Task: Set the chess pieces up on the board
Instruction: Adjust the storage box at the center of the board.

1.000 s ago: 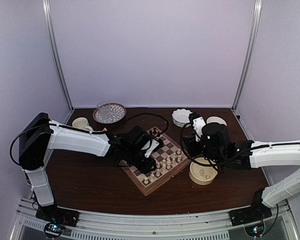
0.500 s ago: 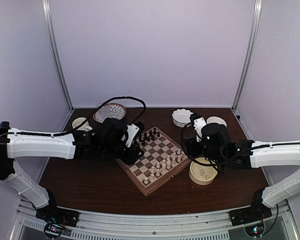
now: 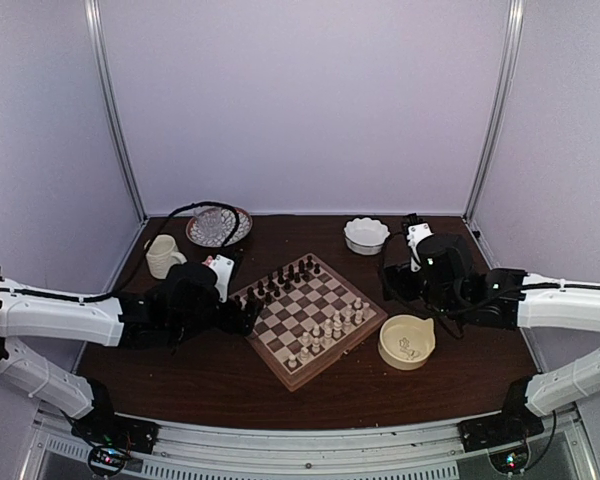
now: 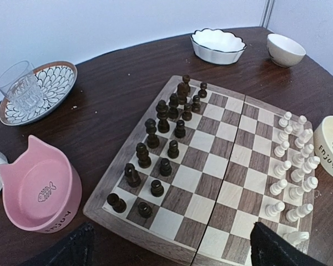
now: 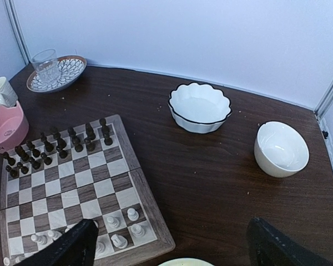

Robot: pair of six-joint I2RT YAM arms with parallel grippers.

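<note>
Right end moving. My left gripper [image 4: 172, 244] has its jaws spread wide with nothing between them, and my right gripper [image 5: 173, 239] is just as wide and just as empty.

Location: the small cream-white chess pieces [image 4: 280, 149] stand on the square checkered wooden chessboard [image 4: 205, 160], in two close rows along its right-hand edge. The small dark brown chess pieces [image 4: 162, 111] hold the opposite edge.

Handling (judged): tiny, rigid and light, with narrow tops on wider feet, so they should tip easily. They also crowd each other, so a finger could knock a neighbour. I would come straight down and pinch one at the waist, fingers set in the gaps beside it.

Counts:
- Cream-white pieces: about sixteen; several overlap, so not certain.
- Dark pieces: about sixteen.
- Bowls: four. These are a pink cat-eared bowl [image 4: 39, 191], a white scalloped bowl [image 4: 218, 45], a plain white bowl [image 4: 286, 49] and a cream bowl [image 4: 330, 147].
- One clear glass [image 4: 19, 88] on one patterned plate [image 4: 53, 88].
- One cream mug [image 3: 162, 253].
</note>
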